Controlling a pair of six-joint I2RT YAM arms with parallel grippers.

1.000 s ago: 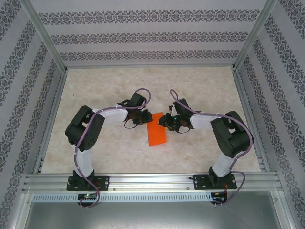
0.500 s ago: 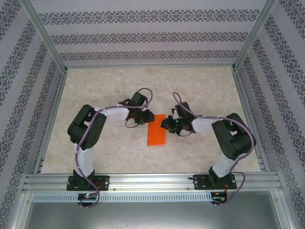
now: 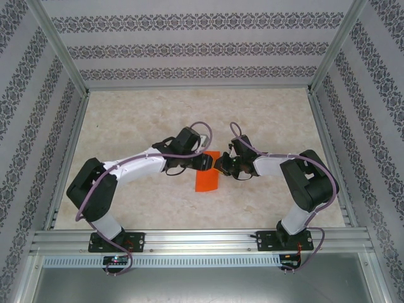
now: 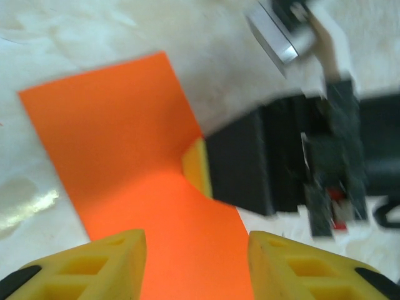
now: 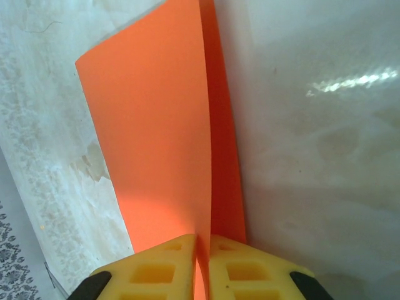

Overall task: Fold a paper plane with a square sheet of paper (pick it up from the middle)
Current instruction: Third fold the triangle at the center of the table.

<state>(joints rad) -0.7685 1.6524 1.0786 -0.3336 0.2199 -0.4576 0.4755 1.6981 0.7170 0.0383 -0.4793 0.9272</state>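
Mid-worktop (image 3: 139, 120), the square sheet of paper (image 3: 207, 178) sits folded double. My right gripper (image 5: 202, 250) is clenched on its edge; the left gripper (image 4: 197, 247) hangs released over it. It's featherlight, floppy and crease-prone, so I'd pinch gently near the fold.

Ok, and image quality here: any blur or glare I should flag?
Left wrist view: the right gripper is smeared with blur, the sheet of paper soft but readable. Right wrist view: paper sharp, a bright glare streak on the table. Top view: even light, no glare.
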